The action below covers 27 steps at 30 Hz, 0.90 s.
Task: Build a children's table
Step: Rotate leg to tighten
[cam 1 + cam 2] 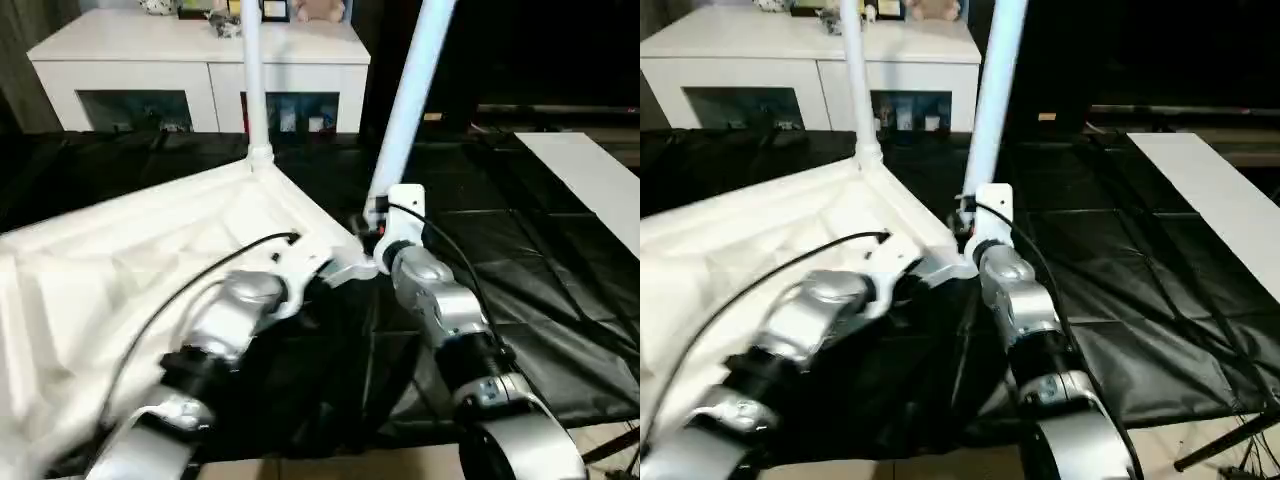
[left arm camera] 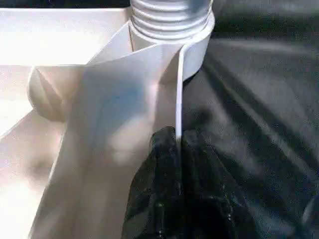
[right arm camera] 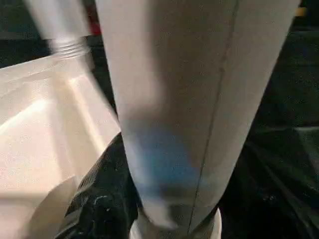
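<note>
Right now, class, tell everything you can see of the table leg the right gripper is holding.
The leg is a long, smooth white tube, plastic by its look, with a faint seam lengthwise. It stands tilted, leaning rightward as it rises past the top edge. Its lower end meets the tabletop at the near corner socket, where ribbed threads show. The right gripper is shut on it just above that socket.

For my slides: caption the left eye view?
Right hand grips a table leg at the upturned tabletop; another leg already stands.

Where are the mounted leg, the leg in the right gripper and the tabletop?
mounted leg [image 1: 252, 75], left eye view, mid tube.
held leg [image 1: 410, 95], left eye view, mid tube.
tabletop [image 1: 120, 260], left eye view, ribbed underside.
</note>
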Motion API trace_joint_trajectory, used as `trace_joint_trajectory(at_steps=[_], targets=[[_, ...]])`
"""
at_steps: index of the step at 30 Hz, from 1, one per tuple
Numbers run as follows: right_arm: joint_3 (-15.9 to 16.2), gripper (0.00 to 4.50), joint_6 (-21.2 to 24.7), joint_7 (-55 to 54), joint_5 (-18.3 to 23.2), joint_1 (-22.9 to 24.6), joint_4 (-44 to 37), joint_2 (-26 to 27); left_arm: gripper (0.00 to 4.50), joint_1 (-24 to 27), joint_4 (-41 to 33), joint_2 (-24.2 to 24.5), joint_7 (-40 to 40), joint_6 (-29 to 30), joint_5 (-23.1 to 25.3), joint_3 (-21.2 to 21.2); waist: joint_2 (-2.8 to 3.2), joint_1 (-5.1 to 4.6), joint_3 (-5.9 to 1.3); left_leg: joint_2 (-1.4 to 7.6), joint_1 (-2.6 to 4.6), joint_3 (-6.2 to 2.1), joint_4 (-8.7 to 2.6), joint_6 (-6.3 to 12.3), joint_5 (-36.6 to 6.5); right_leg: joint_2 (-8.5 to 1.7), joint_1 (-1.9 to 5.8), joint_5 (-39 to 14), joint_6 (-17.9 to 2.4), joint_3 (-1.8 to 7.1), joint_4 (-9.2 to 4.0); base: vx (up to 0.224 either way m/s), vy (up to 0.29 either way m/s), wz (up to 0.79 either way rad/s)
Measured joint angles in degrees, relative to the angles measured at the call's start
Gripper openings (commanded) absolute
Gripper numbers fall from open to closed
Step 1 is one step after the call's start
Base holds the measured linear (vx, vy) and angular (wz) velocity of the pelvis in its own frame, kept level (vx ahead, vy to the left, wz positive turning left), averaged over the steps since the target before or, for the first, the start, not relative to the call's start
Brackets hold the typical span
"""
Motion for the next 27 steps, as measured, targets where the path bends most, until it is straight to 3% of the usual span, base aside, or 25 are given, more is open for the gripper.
trace_joint_trajectory(at_steps=[3,9,11,17,19,21,23,26,27], targets=[[-0.91,1.85,-1.48,-3.17,-0.89,-2.58,4.05,0.85,0.0,-0.44,0.14,-2.08,2.88,1.73,-0.47,0.5,-0.14,-0.29,-0.09,-0.02,-0.34,0.0,-0.02,0.03,-0.02,-0.01,-0.12,0.01,-0.01,0.0,-0.29,0.0,0.0,0.0],[-0.98,1.85,-3.24,-3.0,-1.53,-4.69,7.87,1.33,0.0,-0.45,0.09,-0.91,2.65,1.98,-0.65,1.24,-0.18,-0.45,-0.13,-0.02,-0.34,0.02,-0.22,0.15,-0.09,0.0,-0.25,0.02,-0.02,-0.02,-0.27,0.0,0.0,0.0],[-1.84,2.55,-5.23,-1.67,-1.29,-5.16,9.51,1.49,0.0,-0.45,-0.07,-0.33,2.58,1.98,-0.95,1.23,-0.23,-0.45,-0.1,-0.02,-0.35,0.02,-0.36,0.15,-0.09,0.0,-0.38,0.01,-0.02,-0.06,-0.28,0.0,0.0,0.0],[-2.8,3.02,-6.59,2.15,0.07,-3.88,10.5,1.02,0.0,-0.88,-1.01,1.06,1.33,0.94,-0.89,0.69,-0.23,-0.14,0.2,0.02,-1.28,0.16,-0.63,0.17,-0.07,-0.01,-1.12,0.78,-1.0,-0.11,-0.23,0.0,0.0,0.0],[-2.59,3.08,-6.6,4.96,0.71,-2.44,7.99,0.56,0.0,-0.95,-1.16,2.16,0.17,-0.4,-0.73,-0.26,-0.28,0.27,0.33,0.27,-1.39,0.63,-0.62,0.19,-0.06,-0.04,-1.34,1.68,-1.03,-0.08,-0.21,0.0,0.0,0.0],[-2.27,3.42,-5.24,8.34,1.55,-0.49,3.36,-0.23,0.0,-0.88,-1.94,4.19,-2.01,-2.15,-0.44,-1.2,-0.3,0.78,0.54,0.36,-1.54,0.74,-0.68,0.19,-0.05,-0.07,-1.72,2.11,-0.99,-0.13,0.02,0.0,0.0,0.0],[-1.12,3.5,-3.07,11.7,2.54,1.81,-2.8,-1.87,0.0,-0.54,-3.6,6.58,-4.91,-2.77,-0.53,-1.92,-0.36,1.27,0.61,0.5,-1.81,0.82,-0.7,0.34,0.09,-0.06,-2.18,2.73,-0.86,-0.18,0.29,0.009,-0.05,-0.01],[0.36,3.65,0.33,16.76,3.76,4.04,-10.65,-5.27,0.0,0.49,-5.8,9.06,-8.95,-4.45,-0.78,-2.89,-0.14,2.1,0.74,1.17,-1.8,1.05,-0.74,0.12,0.99,0.27,-2.27,3.7,-0.43,-0.35,0.4,0.007,-0.018,0.0],[2.39,3.65,3.15,21.24,5.2,6.75,-16.68,-8.33,0.0,1.33,-7.31,10.98,-12.02,-6.32,-1.18,-3.94,-0.13,2.64,0.75,1.28,-1.79,1.04,-0.95,0.02,1.04,0.37,-2.31,3.67,-0.38,-0.44,0.36,0.06,-0.042,-0.01]])
